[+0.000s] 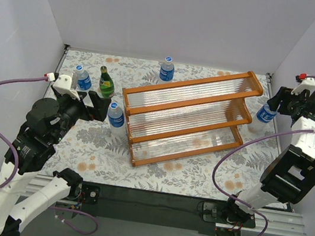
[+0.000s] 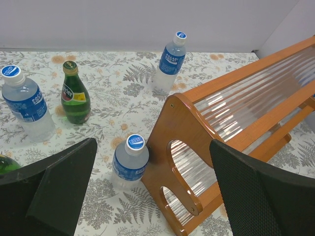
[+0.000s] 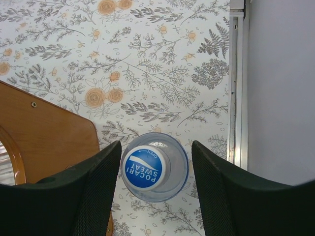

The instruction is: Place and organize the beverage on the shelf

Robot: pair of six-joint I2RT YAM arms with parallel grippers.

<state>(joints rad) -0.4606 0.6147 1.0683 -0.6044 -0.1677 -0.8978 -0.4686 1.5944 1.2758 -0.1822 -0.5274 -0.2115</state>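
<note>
The shelf [image 1: 184, 116] stands mid-table, its orange-brown end frame [image 2: 170, 132] close in the left wrist view. My left gripper [image 1: 94, 107] [image 2: 152, 147] is open and empty, above a clear blue-label bottle [image 1: 116, 115] [image 2: 130, 162] that stands against the shelf's left end. My right gripper [image 1: 274, 105] [image 3: 155, 160] is open and straddles another clear bottle [image 1: 264, 114] [image 3: 155, 167], seen from above, with a gap on the right side. A clear bottle [image 1: 82, 77] [image 2: 27, 105], a green bottle [image 1: 106, 83] [image 2: 74, 96] and a far clear bottle [image 1: 166, 68] [image 2: 170, 59] stand on the table. A second green bottle [image 2: 6, 164] peeks out behind my left finger.
White walls enclose the table on the left, back and right. The right wall and a metal rail [image 3: 238, 83] run just beside the right gripper's bottle. The shelf's right end [image 3: 44, 132] is at that gripper's left. All three tiers hold nothing.
</note>
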